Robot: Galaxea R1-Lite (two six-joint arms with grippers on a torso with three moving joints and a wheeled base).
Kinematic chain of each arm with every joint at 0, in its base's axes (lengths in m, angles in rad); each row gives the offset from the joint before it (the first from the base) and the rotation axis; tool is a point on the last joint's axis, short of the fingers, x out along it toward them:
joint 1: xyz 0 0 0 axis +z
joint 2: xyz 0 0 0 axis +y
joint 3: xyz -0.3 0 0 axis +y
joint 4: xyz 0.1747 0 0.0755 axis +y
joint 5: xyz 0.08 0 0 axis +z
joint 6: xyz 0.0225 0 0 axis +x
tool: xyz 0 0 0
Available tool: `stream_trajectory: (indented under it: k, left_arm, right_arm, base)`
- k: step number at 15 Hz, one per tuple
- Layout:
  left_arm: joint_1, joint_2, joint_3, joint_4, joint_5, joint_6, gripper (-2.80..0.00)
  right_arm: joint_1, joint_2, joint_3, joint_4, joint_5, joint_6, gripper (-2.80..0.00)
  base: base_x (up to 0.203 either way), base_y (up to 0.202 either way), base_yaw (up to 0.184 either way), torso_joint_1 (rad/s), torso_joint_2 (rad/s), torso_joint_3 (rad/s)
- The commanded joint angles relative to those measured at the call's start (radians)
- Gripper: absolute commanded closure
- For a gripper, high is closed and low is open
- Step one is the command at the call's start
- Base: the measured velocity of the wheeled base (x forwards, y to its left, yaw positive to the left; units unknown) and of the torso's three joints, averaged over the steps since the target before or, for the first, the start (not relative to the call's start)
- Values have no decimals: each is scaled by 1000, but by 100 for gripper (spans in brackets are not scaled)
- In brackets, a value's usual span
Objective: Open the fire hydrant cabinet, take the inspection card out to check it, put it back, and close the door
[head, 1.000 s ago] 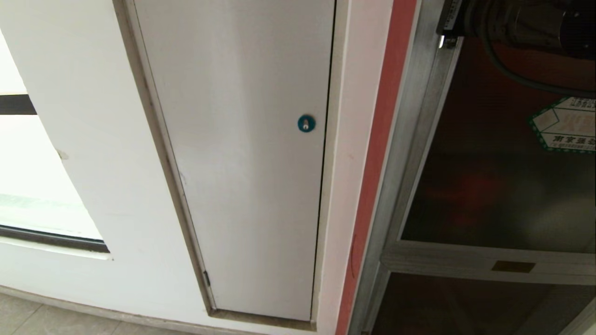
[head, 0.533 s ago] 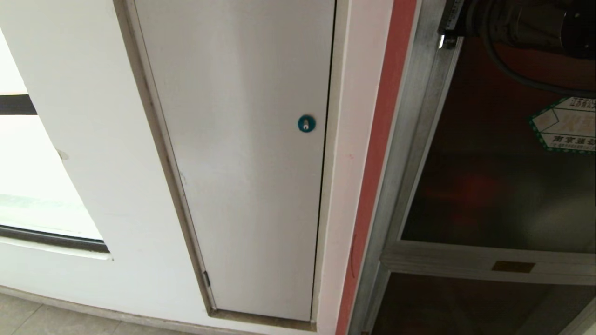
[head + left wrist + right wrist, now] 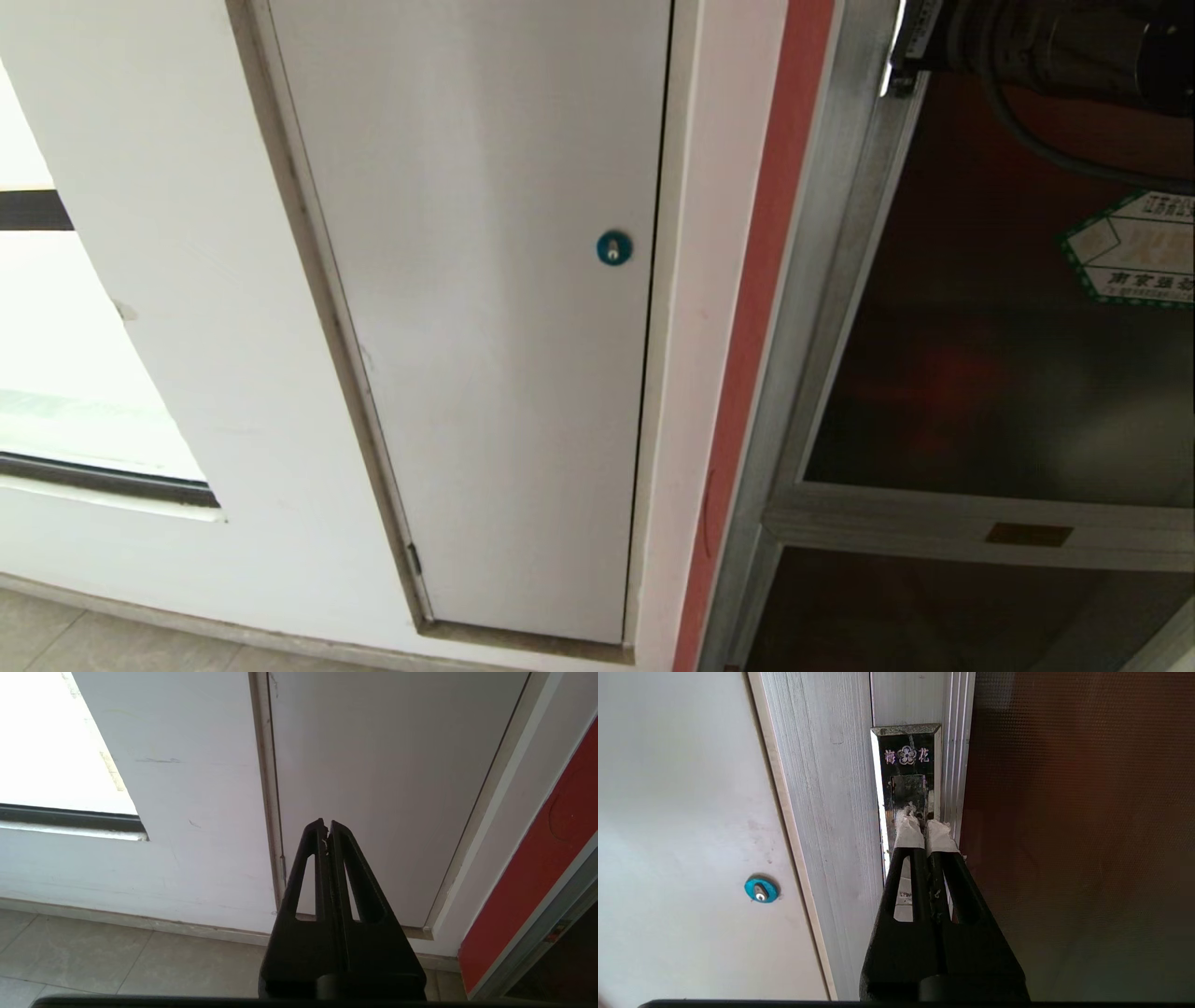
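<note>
The fire hydrant cabinet's brushed-silver frame (image 3: 822,280) stands at the right, beside a red strip. Its door (image 3: 990,373), dark glass with a green-bordered sticker (image 3: 1134,252), lies closed in the frame. My right arm (image 3: 1055,42) reaches in at the top right of the head view. In the right wrist view my right gripper (image 3: 926,823) is shut, its white-taped fingertips (image 3: 908,830) against the recessed chrome latch (image 3: 906,765) on the door's edge. Nothing shows between them. My left gripper (image 3: 326,826) is shut and parked low, facing the white wall. The inspection card is hidden.
A plain white door (image 3: 485,327) with a small blue round lock (image 3: 613,247) fills the wall left of the cabinet. A bright window (image 3: 56,373) is at far left. Below the glass door is a lower dark panel with a brass plate (image 3: 1029,534). Tiled floor (image 3: 93,956) runs along the wall.
My right arm has edged slightly up and to the right at the top of the head view. The door and everything else stand as before.
</note>
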Motion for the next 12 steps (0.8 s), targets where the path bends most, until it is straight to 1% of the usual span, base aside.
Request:
stream_trajectory:
  k: [1, 5, 12]
  left_arm:
    - [0, 1, 2, 0, 0, 0, 0]
    - [0, 1, 2, 0, 0, 0, 0]
    - [0, 1, 2, 0, 0, 0, 0]
  right_arm:
    - [1, 1, 1, 1, -2, 0, 0]
    - [1, 1, 2, 1, -2, 1, 0]
    - [1, -9, 51, -1, -1, 4, 0]
  base:
    - [0, 0, 0, 0, 0, 0]
    - [0, 0, 0, 0, 0, 0]
    - [0, 0, 0, 0, 0, 0]
